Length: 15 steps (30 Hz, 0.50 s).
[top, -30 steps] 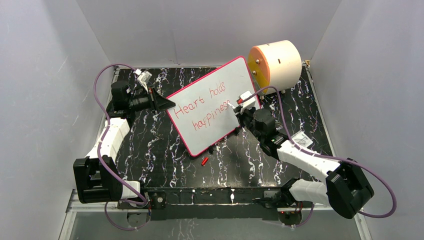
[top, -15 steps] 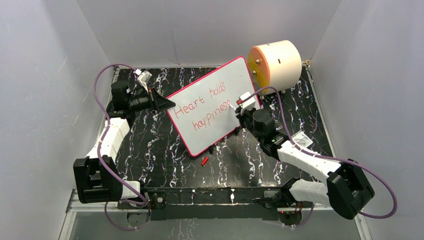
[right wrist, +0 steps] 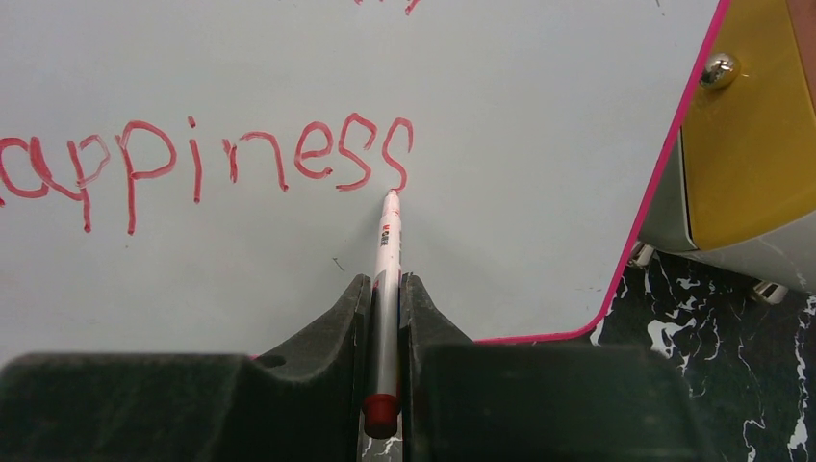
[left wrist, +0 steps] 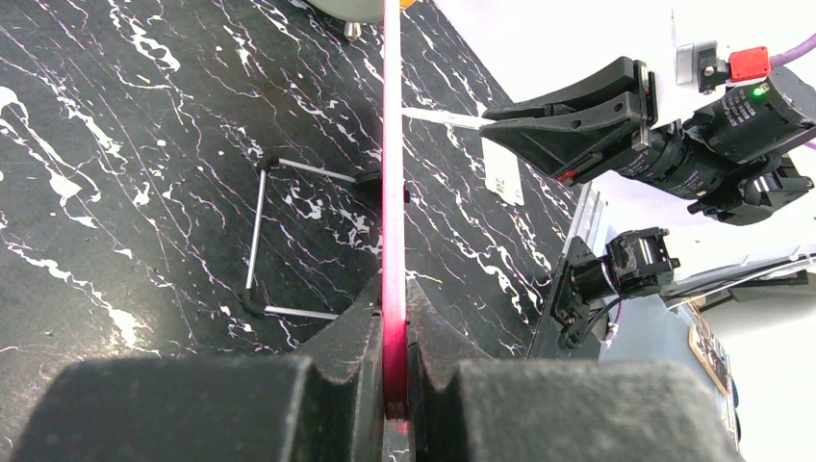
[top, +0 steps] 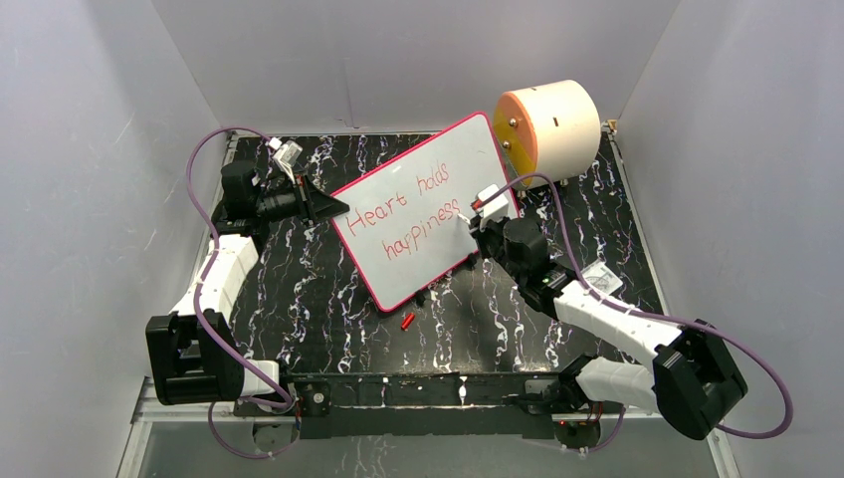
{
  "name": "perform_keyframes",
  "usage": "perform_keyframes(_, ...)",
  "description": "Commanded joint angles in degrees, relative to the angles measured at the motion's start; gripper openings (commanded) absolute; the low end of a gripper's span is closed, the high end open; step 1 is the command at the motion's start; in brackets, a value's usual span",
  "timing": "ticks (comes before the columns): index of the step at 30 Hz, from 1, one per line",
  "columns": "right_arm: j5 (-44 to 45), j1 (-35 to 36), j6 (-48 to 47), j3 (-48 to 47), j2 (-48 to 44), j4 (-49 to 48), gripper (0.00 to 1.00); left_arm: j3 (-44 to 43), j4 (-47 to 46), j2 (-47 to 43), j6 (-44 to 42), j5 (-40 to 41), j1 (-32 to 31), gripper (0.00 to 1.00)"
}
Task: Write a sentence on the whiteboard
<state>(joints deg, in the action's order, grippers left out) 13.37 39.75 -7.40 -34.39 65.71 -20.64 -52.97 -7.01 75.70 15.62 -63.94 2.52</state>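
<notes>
The whiteboard point(top: 468, 159) stands tilted on the black marbled table, with a pink-red rim. The sentence point(top: 408, 214) reads "Heart holds happiness" in red, in two slanted lines. My left gripper point(top: 333, 207) is shut on the board's left edge; in the left wrist view the rim point(left wrist: 392, 192) runs edge-on between the jaws of that gripper point(left wrist: 393, 327). My right gripper point(top: 476, 221) is shut on a white marker point(right wrist: 388, 260) with a red end. Its tip touches the whiteboard point(right wrist: 529, 144) at the foot of the last "s" of "happiness" point(right wrist: 241, 159).
A cream cylinder with an orange face point(top: 552, 124) lies behind the board's right corner, close to it in the right wrist view point(right wrist: 751, 144). A small red cap point(top: 406, 321) lies on the table in front of the board. Thin metal stand legs point(left wrist: 255, 231) sit behind the board. Grey walls enclose the table.
The right gripper has shifted slightly down with the marker, and the final "s" of "happiness" has been drawn further. The left arm and the board have not moved.
</notes>
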Motion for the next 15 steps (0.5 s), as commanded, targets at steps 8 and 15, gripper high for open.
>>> perform_keyframes(8, -1.7, 0.0, 3.7, -0.1, -2.9, -3.3, 0.00, -0.3, 3.1, 0.4, -1.5, -1.5, -0.7, 0.00)
perform_keyframes(15, 4.2, -0.2, 4.0, 2.1, -5.8, -4.4, 0.00, -0.4, 3.1, 0.4, -1.5, -1.2, -0.6, 0.00)
